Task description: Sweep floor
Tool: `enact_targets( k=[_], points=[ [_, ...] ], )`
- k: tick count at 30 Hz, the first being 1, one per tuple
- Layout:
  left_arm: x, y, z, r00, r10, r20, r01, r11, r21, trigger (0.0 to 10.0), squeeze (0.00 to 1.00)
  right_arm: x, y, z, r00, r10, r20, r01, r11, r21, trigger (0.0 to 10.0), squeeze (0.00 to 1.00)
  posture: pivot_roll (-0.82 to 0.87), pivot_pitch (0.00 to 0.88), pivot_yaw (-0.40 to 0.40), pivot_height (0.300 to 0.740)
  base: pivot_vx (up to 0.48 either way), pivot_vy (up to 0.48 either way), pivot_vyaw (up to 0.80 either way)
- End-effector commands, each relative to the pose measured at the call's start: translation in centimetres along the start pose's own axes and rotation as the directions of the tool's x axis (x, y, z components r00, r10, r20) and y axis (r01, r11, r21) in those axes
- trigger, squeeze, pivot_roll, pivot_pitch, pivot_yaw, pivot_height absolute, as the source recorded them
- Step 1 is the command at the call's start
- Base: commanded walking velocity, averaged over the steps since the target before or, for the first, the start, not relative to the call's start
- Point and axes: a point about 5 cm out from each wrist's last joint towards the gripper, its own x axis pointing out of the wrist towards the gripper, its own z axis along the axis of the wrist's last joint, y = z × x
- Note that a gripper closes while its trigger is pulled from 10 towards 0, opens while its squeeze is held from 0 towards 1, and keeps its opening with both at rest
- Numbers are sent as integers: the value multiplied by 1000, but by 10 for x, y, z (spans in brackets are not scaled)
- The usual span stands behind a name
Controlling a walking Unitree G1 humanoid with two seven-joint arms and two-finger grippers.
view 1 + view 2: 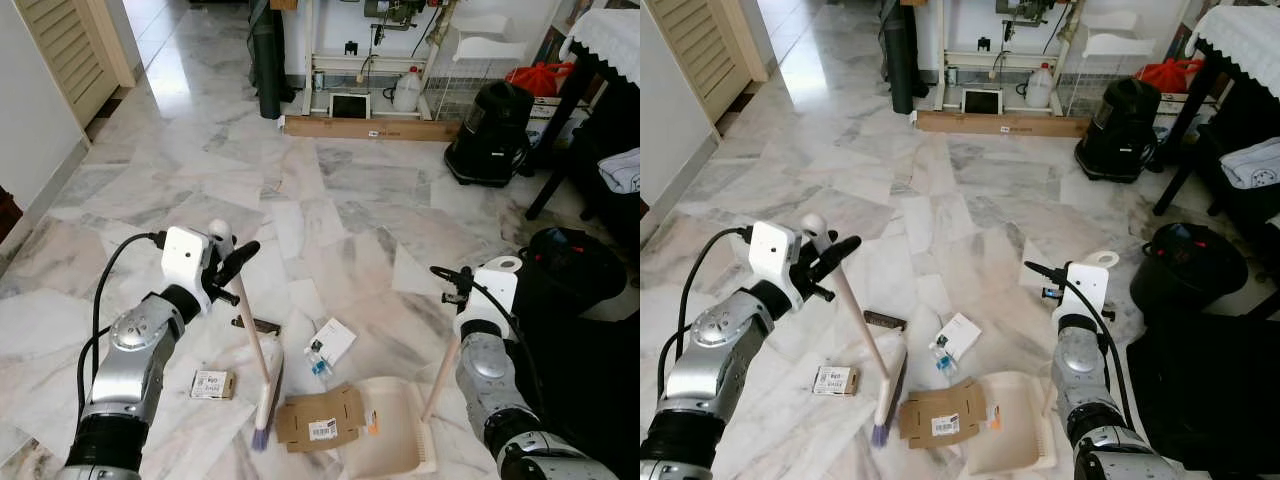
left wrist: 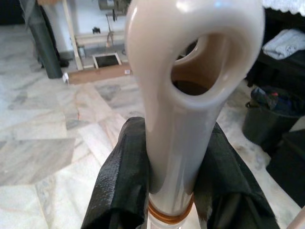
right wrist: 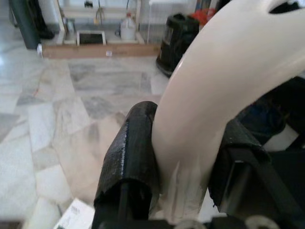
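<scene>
Marble floor [image 1: 330, 190] everywhere, pale with grey veins, and I've got both hands full. My left gripper [image 1: 232, 268] is clamped on the broom [image 1: 258, 365] near the top of its handle; in the left wrist view the black fingers [image 2: 119, 176] squeeze the cream handle just under its hanging loop. The broom slants down to its bristle head, which rests on the floor just beside a flattened cardboard box [image 1: 320, 418].

My right gripper [image 1: 452, 285] is closed around the dustpan [image 1: 385, 430] handle, black pads [image 3: 128, 162] pressed on either side of it. The pan itself sits on the floor right by the cardboard, and the cardboard's edge looks like it overlaps the pan's mouth.

Other litter near the broom head: a small box [image 1: 212, 384] off to my left, a white packet [image 1: 331, 340] with a bit of blue stuff beside it, and a dark flat thing [image 1: 258, 324] behind the handle. A black vacuum cleaner [image 1: 490, 120] stands well apart at the far side.
</scene>
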Motion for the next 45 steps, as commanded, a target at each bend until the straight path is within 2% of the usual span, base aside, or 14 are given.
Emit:
enact_targets(
  k=[1, 14, 22, 25, 37, 43, 45],
  points=[
    [-1, 1, 10, 1000, -14, 19, 13, 999, 41, 10000, 0, 2, 2, 0, 1000, 2, -20, -3, 1000, -13, 10000, 0, 19, 74, -42, 740, 0, 0, 0],
    [1, -2, 7, 999, -38, 8, 38, 999, 28, 10000, 0, -2, 3, -12, 995, 15, -97, -19, 999, -43, 10000, 0, 11, 71, -38, 740, 0, 0, 0],
    [5, -2, 8, 999, -54, -2, 54, 998, 22, 10000, 0, -3, 3, -21, 981, 25, -193, -42, 995, -86, 10000, 0, 10, 39, -40, 740, 0, 0, 0],
    [7, -1, 9, 998, -61, -2, 61, 998, 21, 10000, 0, -4, 3, -28, 961, 27, -276, -56, 994, -99, 10000, 0, 9, 27, -41, 740, 0, 0, 0],
    [10, -2, 9, 997, -75, -2, 75, 997, 16, 10000, 0, -9, 4, -41, 906, 48, -420, -99, 990, -101, 10000, 0, 5, 10, -42, 740, 0, 0, 0],
    [11, -2, 10, 997, -81, -1, 81, 997, 14, 10000, 0, -15, 7, -51, 848, 80, -524, -157, 982, -105, 10000, 0, 3, 11, -40, 740, 0, 0, 0],
    [11, -3, 9, 997, -82, -1, 82, 997, 13, 10000, 0, -15, 7, -51, 843, 83, -531, -163, 981, -106, 10000, 0, 3, 11, -40, 740, 0, 0, 0]
  ],
)
